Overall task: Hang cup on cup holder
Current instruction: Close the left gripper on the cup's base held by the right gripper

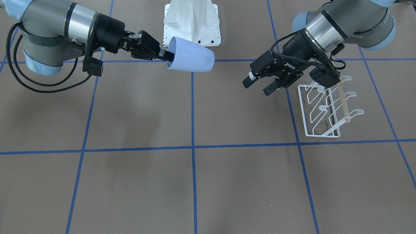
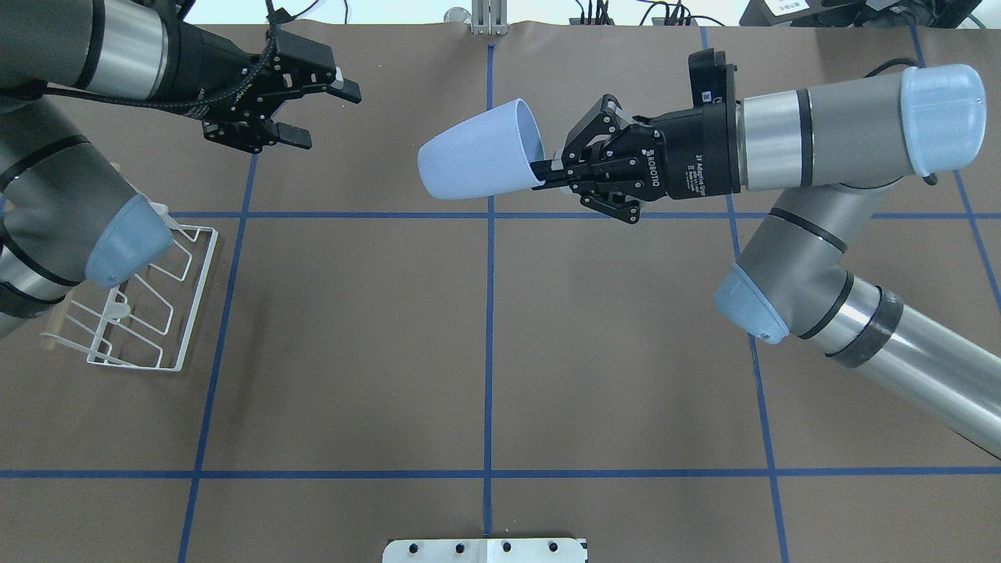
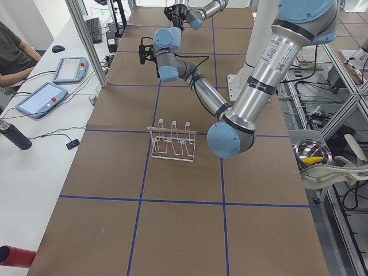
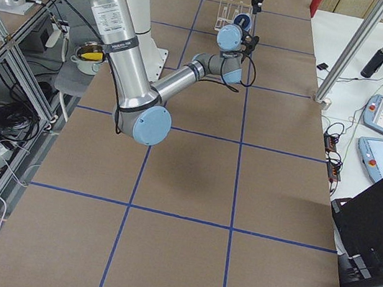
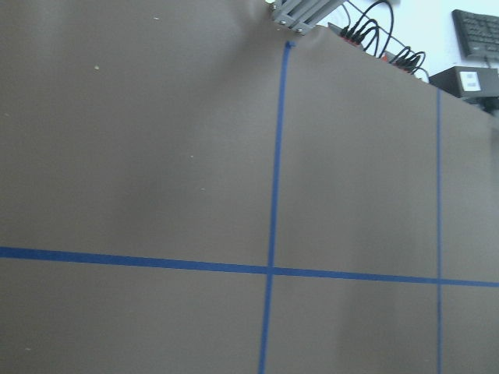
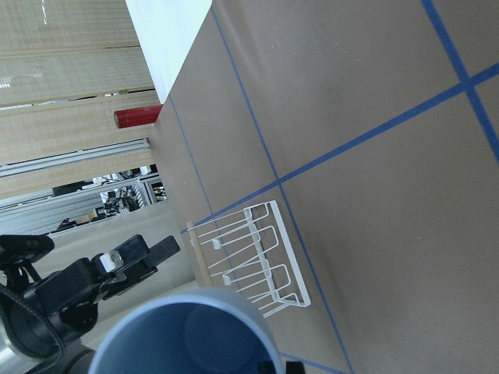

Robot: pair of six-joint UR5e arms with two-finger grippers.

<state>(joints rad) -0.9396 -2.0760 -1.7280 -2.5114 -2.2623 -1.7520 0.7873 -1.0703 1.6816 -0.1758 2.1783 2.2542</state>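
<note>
Nearest, at the counter (image 2: 485, 352) edge, a white mount plate (image 2: 485, 550) w/ bolt holes, about centred L-to-R. Further out on the L side, the cup holder (image 1: 344, 102) stands upright on the counter, base frame flat, wooden rod on top. It sits just L of a blue tape line (image 2: 211, 391). In the overhead view the L arm's elbow (image 2: 129, 238) hides part of it.

Farther, approx mid-counter, the cup (image 2: 477, 160) is up off the counter, lying on its side, base pointing L, rim facing R. R fingers (image 2: 547, 166) pinch the rim wall, one inside the mouth, one outside. The cup hangs over the centre tape line (image 2: 489, 313), well apart from the cup holder.

Farthest, on the L side beyond the holder, L fingers (image 2: 295, 140) are spread wide & empty, off the counter, tips pointing R toward the cup.

R wrist view: cup rim at bottom, holder on the counter beyond it
</note>
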